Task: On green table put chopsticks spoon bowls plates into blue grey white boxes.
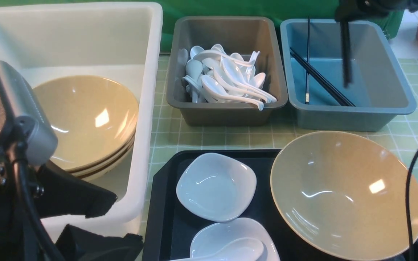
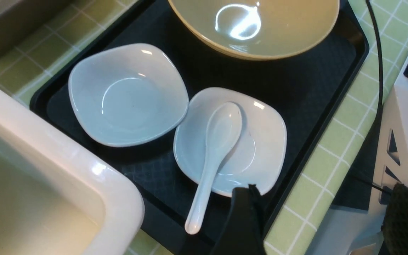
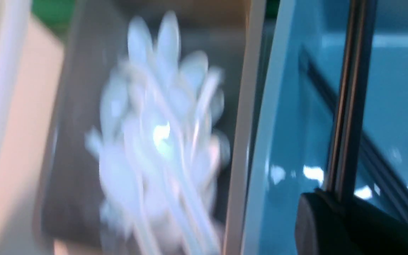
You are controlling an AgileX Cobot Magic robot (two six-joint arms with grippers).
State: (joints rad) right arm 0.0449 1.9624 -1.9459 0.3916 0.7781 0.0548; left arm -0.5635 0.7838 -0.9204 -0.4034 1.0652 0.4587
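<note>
Right hand (image 1: 345, 17) clamped on chopsticks (image 1: 346, 54), hanging over blue box (image 1: 350, 117).

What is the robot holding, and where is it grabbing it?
The right pincer holds black chopsticks by their top end. They hang down over the blue box.

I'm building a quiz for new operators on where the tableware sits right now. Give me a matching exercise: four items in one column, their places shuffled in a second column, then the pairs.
Items
1. stacked tan bowls
2. pile of white spoons
3. loose chopsticks
4. lone spoon

Places
A. on a white dish on the black tray
B. lying in the blue box
C. in the white box
D. in the grey box

Pairs: 1-C, 2-D, 3-B, 4-A
</note>
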